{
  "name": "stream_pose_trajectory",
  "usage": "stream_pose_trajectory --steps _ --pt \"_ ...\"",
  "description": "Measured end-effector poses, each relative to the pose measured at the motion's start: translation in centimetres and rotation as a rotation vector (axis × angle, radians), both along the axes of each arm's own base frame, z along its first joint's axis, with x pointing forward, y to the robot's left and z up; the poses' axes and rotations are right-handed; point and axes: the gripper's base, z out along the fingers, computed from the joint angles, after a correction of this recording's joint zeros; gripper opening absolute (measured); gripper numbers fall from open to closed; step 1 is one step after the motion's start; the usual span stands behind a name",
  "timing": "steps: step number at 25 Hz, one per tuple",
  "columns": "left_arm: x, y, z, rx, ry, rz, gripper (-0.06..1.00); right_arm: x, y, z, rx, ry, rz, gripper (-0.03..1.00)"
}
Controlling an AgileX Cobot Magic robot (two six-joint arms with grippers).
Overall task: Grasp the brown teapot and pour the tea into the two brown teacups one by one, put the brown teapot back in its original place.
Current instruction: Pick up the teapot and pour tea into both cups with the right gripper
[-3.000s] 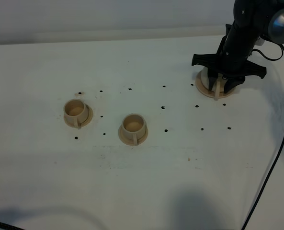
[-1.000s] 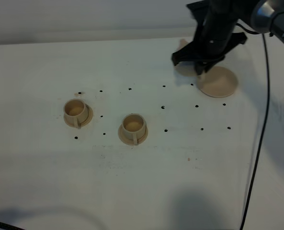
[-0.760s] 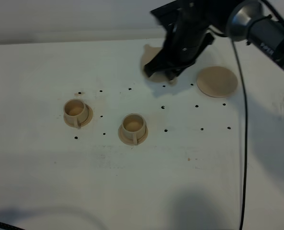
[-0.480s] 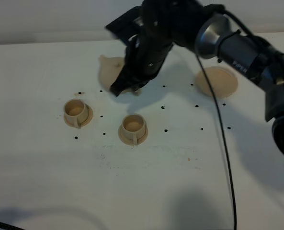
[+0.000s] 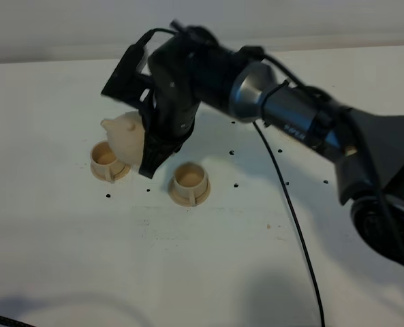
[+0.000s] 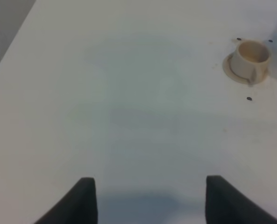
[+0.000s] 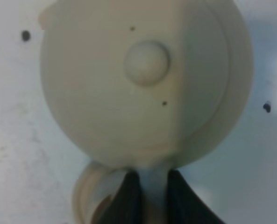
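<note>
Right gripper [image 7: 147, 195] clamped on loop handle of pale tan round ceramic teapot [image 5: 125, 135], held just above pale tan cylindrical teacup [image 5: 108, 160], likely for pouring. Left gripper [image 6: 150, 200] well apart from teacup, fingers apart, empty.

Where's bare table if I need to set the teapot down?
Bare: the near strip of table in front of the left teacup and right teacup; also the far-left corner. Crowded: above the left teacup, where the right hand holds the teapot.

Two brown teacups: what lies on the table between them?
No object rests there: bare white table with a small black dot. In the exterior high view the right gripper, shut on the brown teapot, overlaps that stretch.
</note>
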Motion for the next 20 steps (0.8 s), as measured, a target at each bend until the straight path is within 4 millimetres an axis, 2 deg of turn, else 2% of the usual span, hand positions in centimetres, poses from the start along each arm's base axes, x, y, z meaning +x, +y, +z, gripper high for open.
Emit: stream_pose_trajectory --steps 4,14,20 --pt "0.0 0.0 0.0 0.000 0.000 0.000 0.48 0.0 0.3 -0.8 -0.074 -0.064 0.039 0.09" --pt "0.0 0.0 0.0 0.000 0.000 0.000 0.48 -0.2 0.7 -0.7 -0.179 -0.176 0.144 0.09" --pt "0.0 0.0 0.0 0.000 0.000 0.000 0.48 -0.6 1.5 -2.3 -0.256 -0.207 0.206 0.09"
